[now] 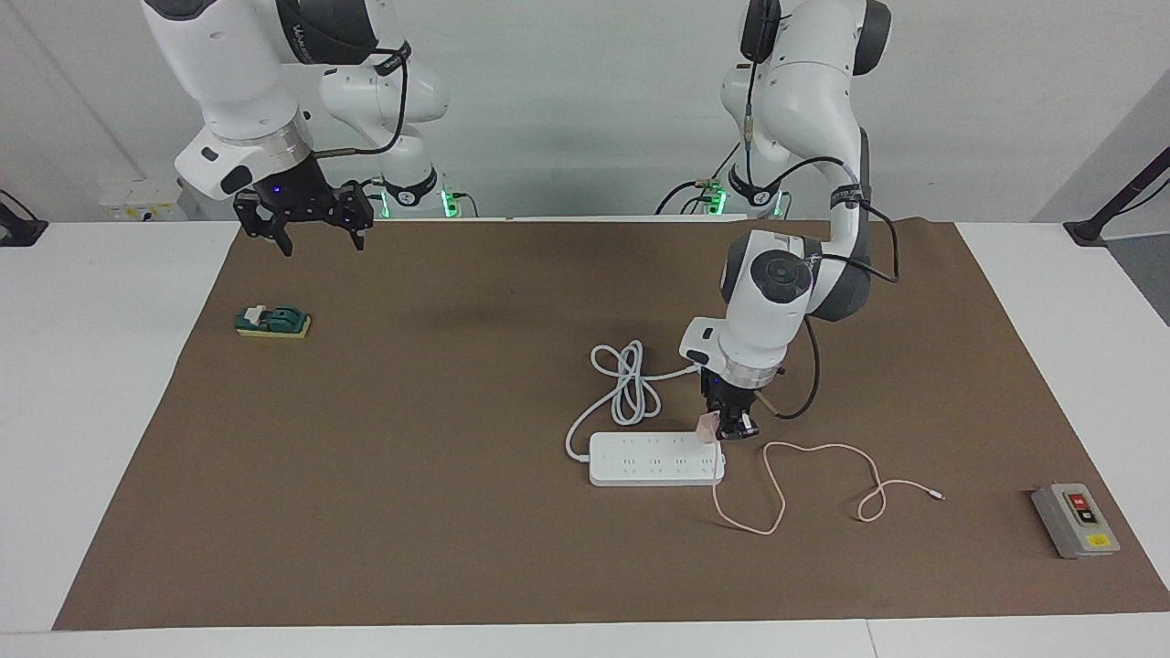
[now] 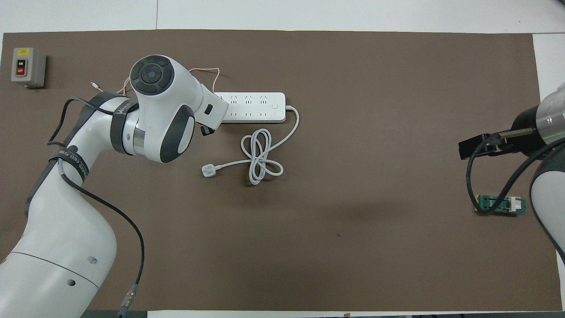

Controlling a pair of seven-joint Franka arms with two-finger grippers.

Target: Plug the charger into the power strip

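I'm seeing the left gripper (image 1: 728, 426) pinching the charger (image 1: 707, 427), hovering it over the power strip (image 1: 654, 459) at the end toward the left arm, its pink cable (image 1: 823, 450) trailing on the mat. The right gripper (image 1: 317, 234) is waiting aloft, jaws spread, holding nothing.

— Bright enough?
— Yes, even and soft from above; the brown mat (image 1: 411, 512) shows no glare, only a faint smudge of shadow in its middle, nearer the robots.
— Sharp?
— Mostly; the power strip (image 1: 654, 461) is crisp, the white table (image 1: 101, 366) nearly washes out — edges stay straight
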